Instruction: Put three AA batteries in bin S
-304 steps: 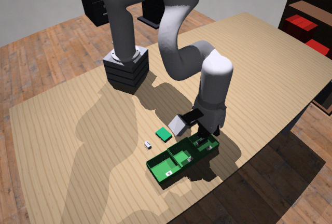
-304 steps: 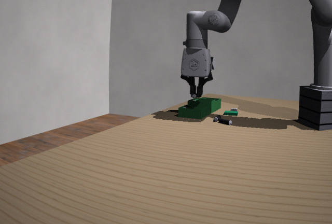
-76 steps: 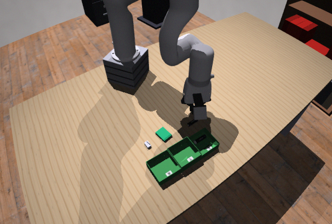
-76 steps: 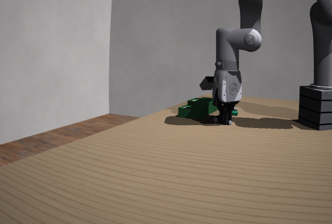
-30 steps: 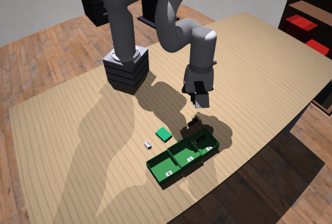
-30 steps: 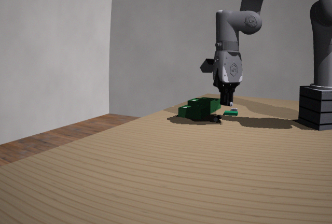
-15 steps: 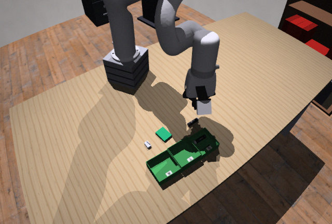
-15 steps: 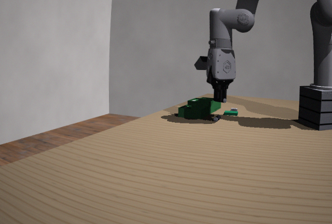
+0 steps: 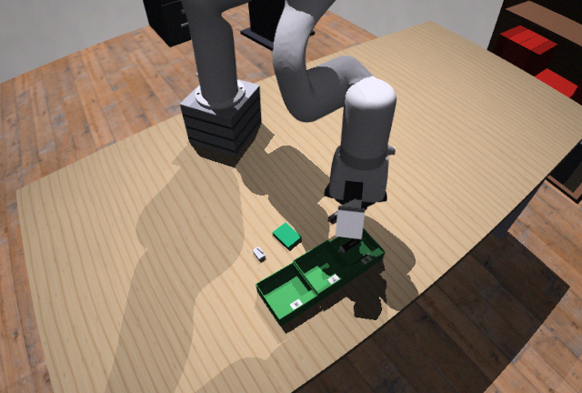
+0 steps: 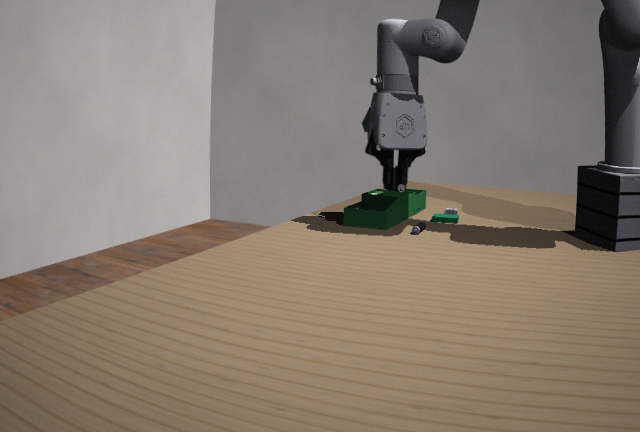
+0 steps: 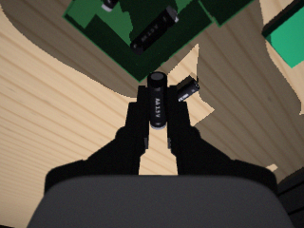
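The AA battery under handling, a black cylinder with pale lettering (image 10: 401, 188) (image 11: 158, 102), is held between the fingers of the black pincer (image 9: 350, 232) (image 10: 395, 181) (image 11: 158, 99), which is closed narrowly upon it. It is raised above the counter, near the end bin, an open green box (image 9: 371, 248) (image 10: 367, 218) (image 11: 165, 59); whether any part of it is over that bin cannot be told.

Inside the end bin, a second black battery (image 9: 348, 245) (image 11: 154, 30) is found lying on its side. A further dark cylinder with a pale end (image 11: 108, 4) is noted there, cut off by the edge of the wrist view. Another black battery (image 9: 333, 217) (image 10: 418, 227) (image 11: 189, 89) is observed lying outside, on the pale wooden counter (image 9: 220, 332) (image 10: 310, 339) (image 11: 47, 142).

The end bin is set in a row with a green middle bin (image 9: 322, 276) (image 11: 230, 9) and a green far bin (image 9: 284, 297). A small white label is borne by each; the lettering is too small to be read.

Beside the row, a flat green rectangular block (image 9: 286, 235) (image 10: 445, 218) (image 11: 291, 40) is recorded on the counter. A small whitish block-like piece (image 9: 258, 254) (image 10: 451, 211) is located near it, apart from the bins.
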{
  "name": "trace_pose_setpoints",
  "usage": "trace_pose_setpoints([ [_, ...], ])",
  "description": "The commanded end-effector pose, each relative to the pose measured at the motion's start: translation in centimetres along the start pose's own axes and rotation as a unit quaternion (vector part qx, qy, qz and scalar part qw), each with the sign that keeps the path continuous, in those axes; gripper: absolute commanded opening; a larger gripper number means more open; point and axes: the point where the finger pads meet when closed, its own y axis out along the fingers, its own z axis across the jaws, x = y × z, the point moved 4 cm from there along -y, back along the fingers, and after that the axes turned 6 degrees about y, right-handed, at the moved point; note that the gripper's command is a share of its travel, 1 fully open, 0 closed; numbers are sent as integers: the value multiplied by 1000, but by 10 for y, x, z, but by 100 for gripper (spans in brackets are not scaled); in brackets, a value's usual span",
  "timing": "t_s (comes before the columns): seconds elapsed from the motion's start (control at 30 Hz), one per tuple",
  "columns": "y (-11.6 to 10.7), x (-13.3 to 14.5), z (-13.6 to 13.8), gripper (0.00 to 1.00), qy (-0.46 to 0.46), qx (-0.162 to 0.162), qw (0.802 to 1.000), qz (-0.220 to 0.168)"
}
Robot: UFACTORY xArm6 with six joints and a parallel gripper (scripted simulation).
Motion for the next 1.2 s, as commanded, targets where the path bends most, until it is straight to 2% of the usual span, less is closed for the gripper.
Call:
trace_pose_setpoints([
  [0.0, 0, -18, -8, 0, 78, 4, 997, 3],
  [0.17, 0, -43, -16, 0, 155, 1, 988, 2],
  [0.43, 0, -43, -16, 0, 280, -3, 960, -1],
  [0.5, 0, -43, -16, 0, 280, -3, 960, -1],
  [0.53, 0, -43, -16, 0, 323, -2, 946, -2],
  [0.77, 0, -43, -16, 0, 411, 4, 912, 5],
  [1.17, 0, -43, -16, 0, 411, 4, 912, 5],
])
